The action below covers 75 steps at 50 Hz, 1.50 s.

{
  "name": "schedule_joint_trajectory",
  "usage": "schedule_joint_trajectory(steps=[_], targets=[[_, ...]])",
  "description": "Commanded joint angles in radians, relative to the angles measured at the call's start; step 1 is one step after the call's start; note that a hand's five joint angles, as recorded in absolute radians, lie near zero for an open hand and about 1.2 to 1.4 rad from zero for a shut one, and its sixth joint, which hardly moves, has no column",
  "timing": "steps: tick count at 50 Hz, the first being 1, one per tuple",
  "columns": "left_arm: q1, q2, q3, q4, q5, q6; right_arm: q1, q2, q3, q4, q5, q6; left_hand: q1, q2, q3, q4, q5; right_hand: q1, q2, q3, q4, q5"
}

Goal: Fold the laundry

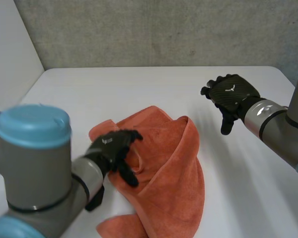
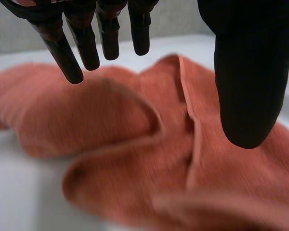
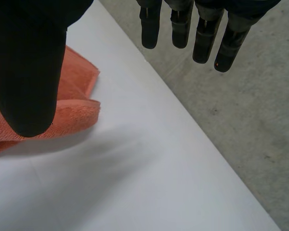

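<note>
An orange towel [image 1: 164, 168] lies crumpled in loose folds on the white table [image 1: 139, 89], near the front middle. My left hand [image 1: 114, 148] hovers over the towel's left part with its fingers spread and nothing held. In the left wrist view the towel [image 2: 135, 159] lies just beneath that hand's fingers [image 2: 86, 43], with its rolled folds and a hem showing. My right hand [image 1: 231, 94] hangs open above bare table to the right of the towel, apart from it. In the right wrist view the towel's edge [image 3: 70, 103] lies beside the thumb [image 3: 26, 72].
A grey wall [image 1: 164, 29] runs behind the table's far edge. A white side panel [image 1: 10, 54] stands at the left. In the right wrist view the table's edge [image 3: 183, 115] meets grey floor [image 3: 250, 120]. Bare table spreads to the towel's right and behind it.
</note>
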Motion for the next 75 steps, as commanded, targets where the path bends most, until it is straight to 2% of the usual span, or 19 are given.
schedule_joint_trajectory(steps=[1,21,29,32,36,43,47,51,52,56,57,59,61,63,64,67,70,72,75], targets=[[-0.083,0.0,-0.061,0.004,-0.118,0.007,0.003,0.017,-0.001,0.0,-0.001,0.005,0.057,0.052,0.054,0.051,0.05,-0.031,-0.044,-0.035,-0.057,-0.057],[-0.127,-0.049,-0.084,-0.001,-0.135,0.029,0.021,0.037,0.008,0.0,-0.001,0.005,0.239,0.234,0.236,0.232,0.232,-0.031,-0.044,-0.035,-0.057,-0.057],[-0.127,-0.126,-0.072,0.015,-0.141,0.061,0.031,0.076,0.002,0.0,0.009,0.008,0.611,0.606,0.608,0.605,0.604,-0.031,-0.044,-0.035,-0.057,-0.057],[-0.124,-0.127,-0.063,0.059,-0.166,0.081,0.034,0.092,-0.004,0.0,0.012,0.016,1.065,1.061,1.063,1.059,1.059,-0.031,-0.044,-0.035,-0.057,-0.057],[-0.118,-0.085,-0.052,0.12,-0.203,0.119,0.032,0.104,-0.025,0.002,0.009,0.024,1.105,1.1,1.102,1.098,1.098,-0.031,-0.044,-0.035,-0.057,-0.057],[-0.123,0.13,-0.053,0.156,-0.203,0.247,0.037,0.164,-0.136,0.014,0.003,0.102,1.105,1.1,1.102,1.098,1.098,-0.031,-0.044,-0.035,-0.057,-0.057],[-0.124,0.241,-0.061,0.165,-0.201,0.334,0.038,0.251,-0.255,0.08,-0.066,0.18,1.105,1.1,1.102,1.098,1.098,-0.031,-0.044,-0.035,-0.057,-0.057],[-0.126,0.317,-0.066,0.165,-0.198,0.422,0.037,0.354,-0.387,0.155,-0.245,0.244,1.105,1.1,1.102,1.098,1.098,-0.031,-0.044,-0.035,-0.057,-0.057],[-0.126,0.328,-0.066,0.167,-0.198,0.434,0.037,0.398,-0.434,0.184,-0.321,0.261,1.105,1.1,1.102,1.098,1.098,-0.031,-0.044,-0.035,-0.057,-0.057],[-0.127,0.376,-0.069,0.168,-0.198,0.474,0.054,0.525,-0.54,0.256,-0.443,0.266,1.105,1.1,1.102,1.098,1.098,-0.031,-0.044,-0.035,-0.057,-0.057],[-0.127,0.383,-0.067,0.168,-0.198,0.478,0.063,0.553,-0.565,0.268,-0.445,0.266,1.105,1.1,1.102,1.098,1.098,-0.031,-0.044,-0.035,-0.057,-0.057],[-0.126,0.383,-0.067,0.168,-0.198,0.48,0.086,0.599,-0.616,0.295,-0.434,0.266,1.105,1.1,1.102,1.098,1.098,-0.031,-0.044,-0.035,-0.057,-0.057],[-0.115,0.382,-0.063,0.17,-0.192,0.481,0.107,0.652,-0.692,0.336,-0.397,0.257,1.105,1.1,1.102,1.098,1.098,0.224,0.212,0.22,0.198,0.199],[-0.109,0.38,-0.06,0.174,-0.181,0.481,0.113,0.67,-0.746,0.35,-0.367,0.251,1.105,1.1,1.102,1.098,1.098,0.684,0.672,0.68,0.658,0.659],[-0.103,0.379,-0.055,0.179,-0.174,0.483,0.115,0.678,-0.812,0.348,-0.339,0.249,1.105,1.1,1.102,1.098,1.098,1.185,1.173,1.181,1.159,1.16],[-0.06,0.379,-0.031,0.219,-0.14,0.495,0.121,0.676,-0.936,0.315,-0.278,0.272,1.105,1.1,1.102,1.098,1.098,1.19,1.178,1.187,1.164,1.165],[0.011,0.371,0.028,0.28,-0.086,0.532,0.127,0.67,-1.096,0.227,-0.15,0.329,1.105,1.1,1.102,1.098,1.098,1.19,1.178,1.187,1.164,1.165],[0.046,0.365,0.061,0.312,-0.056,0.558,0.123,0.65,-1.15,0.165,-0.062,0.39,1.105,1.1,1.102,1.098,1.098,1.19,1.178,1.187,1.164,1.165],[0.092,0.339,0.123,0.366,-0.011,0.595,0.124,0.572,-1.141,0.117,0.012,0.441,1.105,1.1,1.102,1.098,1.098,1.19,1.178,1.187,1.164,1.165]])
